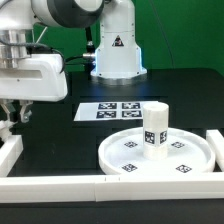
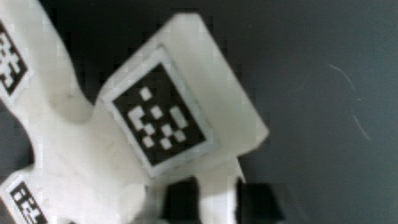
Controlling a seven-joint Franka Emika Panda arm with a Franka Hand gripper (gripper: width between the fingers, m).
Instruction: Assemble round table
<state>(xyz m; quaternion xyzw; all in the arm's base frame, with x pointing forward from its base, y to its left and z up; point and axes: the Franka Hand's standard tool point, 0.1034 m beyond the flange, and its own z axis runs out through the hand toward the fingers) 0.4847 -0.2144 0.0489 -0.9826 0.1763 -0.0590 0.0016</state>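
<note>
Your end effector (image 1: 14, 114), at 9 o'clock in the exterior view, pinches 1 arm of the cross-shaped foot (image 2: 169, 110), apparently for carrying | leg (image 1: 155, 130) stands upright on the disc (image 1: 104, 152), 4 o'clock on the desk (image 1: 60, 140), awaiting the foot.

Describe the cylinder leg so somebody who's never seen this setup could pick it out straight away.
Find the large round rimmed disc lying toward the exterior view's right, in front of the marker board. The cylinder leg stands upright near the disc's middle. It is the only tall thing there: short, thick and white, with black-and-white tags on its side.
</note>
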